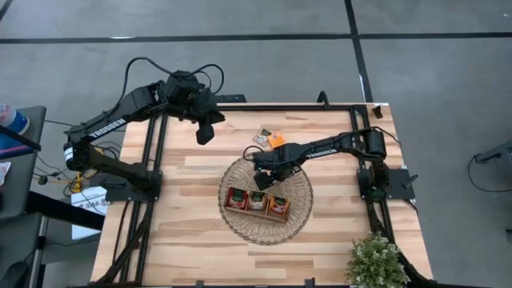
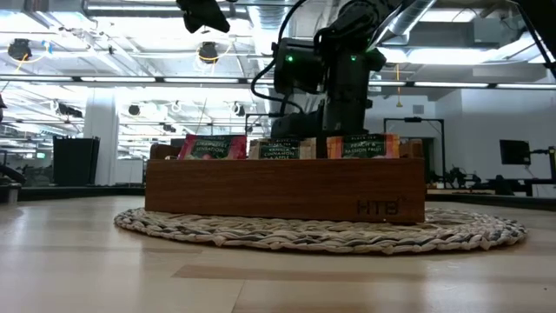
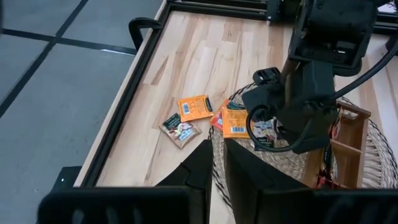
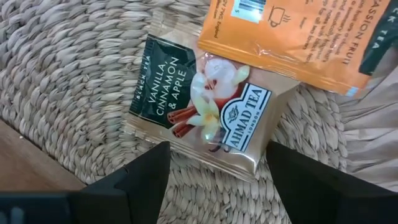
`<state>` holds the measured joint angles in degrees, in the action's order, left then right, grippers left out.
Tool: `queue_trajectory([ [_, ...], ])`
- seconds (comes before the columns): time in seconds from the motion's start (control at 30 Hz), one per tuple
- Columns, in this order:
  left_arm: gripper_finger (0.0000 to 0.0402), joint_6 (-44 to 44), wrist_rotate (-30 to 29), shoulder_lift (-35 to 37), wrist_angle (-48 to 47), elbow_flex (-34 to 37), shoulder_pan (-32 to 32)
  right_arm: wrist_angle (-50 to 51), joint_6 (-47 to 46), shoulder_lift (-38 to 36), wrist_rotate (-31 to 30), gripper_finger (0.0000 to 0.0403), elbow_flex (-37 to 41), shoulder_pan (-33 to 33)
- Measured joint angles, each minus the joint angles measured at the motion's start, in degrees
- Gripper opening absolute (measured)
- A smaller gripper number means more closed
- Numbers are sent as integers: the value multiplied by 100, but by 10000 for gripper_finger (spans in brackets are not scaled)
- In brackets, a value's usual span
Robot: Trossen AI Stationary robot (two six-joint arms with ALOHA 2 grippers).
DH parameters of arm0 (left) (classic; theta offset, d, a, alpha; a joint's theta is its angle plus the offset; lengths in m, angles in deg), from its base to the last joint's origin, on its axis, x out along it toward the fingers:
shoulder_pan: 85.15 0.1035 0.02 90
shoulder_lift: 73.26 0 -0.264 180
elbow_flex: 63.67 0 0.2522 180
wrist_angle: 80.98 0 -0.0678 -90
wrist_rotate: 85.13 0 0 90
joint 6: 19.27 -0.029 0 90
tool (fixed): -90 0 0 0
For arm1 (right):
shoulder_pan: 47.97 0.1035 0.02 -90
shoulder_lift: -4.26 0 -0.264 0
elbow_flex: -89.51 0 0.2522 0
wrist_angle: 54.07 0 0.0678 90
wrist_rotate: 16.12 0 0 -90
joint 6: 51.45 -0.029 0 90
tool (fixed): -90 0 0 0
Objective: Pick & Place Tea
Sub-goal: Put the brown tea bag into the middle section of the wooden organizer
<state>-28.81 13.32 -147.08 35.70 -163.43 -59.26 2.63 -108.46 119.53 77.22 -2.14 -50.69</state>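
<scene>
A pale Vanilla Cinnamon & Apple tea sachet lies flat on the far part of the round wicker basket. An orange sachet overlaps its far corner. My right gripper hangs open above the pale sachet, pointing down, with a finger on either side of it. On the bare table beyond the basket lie an orange sachet and a pale one. Red, pale and orange sachets stand upright in the brown wooden tray on the basket. My left gripper waits shut, raised over the table's far left.
A black metal frame runs along the table's left, right and far edges. A potted plant stands at the near right corner. Bare wood lies to the left of the basket and in front of it.
</scene>
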Motion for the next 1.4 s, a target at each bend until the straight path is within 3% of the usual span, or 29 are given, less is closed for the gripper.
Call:
queue_trajectory([
  [0.2, 32, 7, -2, 0, 0, 0, 0, -15, 0, 0, -32, 232, 2, -30],
  [0.77, 32, 13, -7, 0, 0, 0, 2, -15, 45, 0, -33, 10, 7, -30],
  [1.07, 32, 0, -9, 0, 0, 0, 1, 147, 56, -7, -25, 1, -83, 1],
  [1.4, 32, 0, -11, 0, -1, 0, 2, 746, 356, -22, -123, 0, -836, 139],
])
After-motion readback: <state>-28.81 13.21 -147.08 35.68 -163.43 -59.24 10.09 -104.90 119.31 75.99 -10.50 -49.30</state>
